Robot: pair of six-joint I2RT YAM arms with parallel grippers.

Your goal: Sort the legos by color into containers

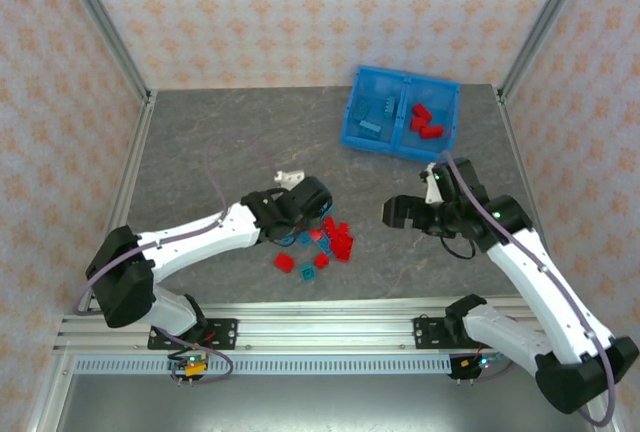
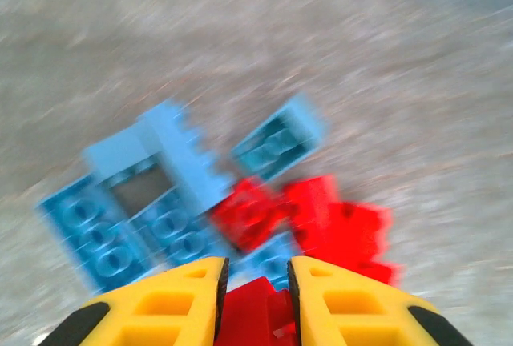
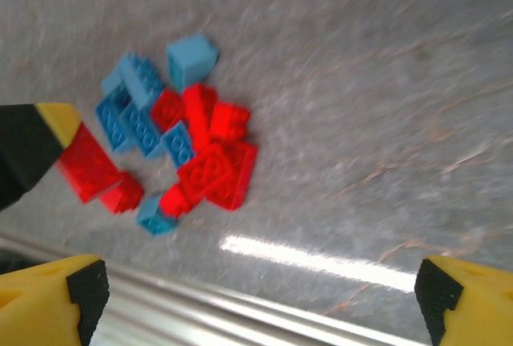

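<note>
I find the left gripper [image 2: 254, 272] narrowed on a red lego [image 2: 252, 315] lifted over the tight pile [image 1: 322, 242] at the table's [image 1: 220, 142] near middle, right gripper [image 1: 398, 214] spread wide; risk: touching neighbours drag or scatter on the next lift

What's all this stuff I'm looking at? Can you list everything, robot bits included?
Bin: one, translucent blue, two compartments, far right of the table.
Blue bricks in bin: at least two, left compartment.
Red bricks in bin: about three, right compartment.
Loose red bricks: several, piled mid-table near the front.
Loose blue bricks: several, light blue, mixed into that pile.
Table: one, grey stone pattern.
Walls: pinkish, patterned, around the table.
Left gripper: yellow and black, over the pile, red brick between its fingers.
Right gripper: yellow and black, open, right of the pile.
</note>
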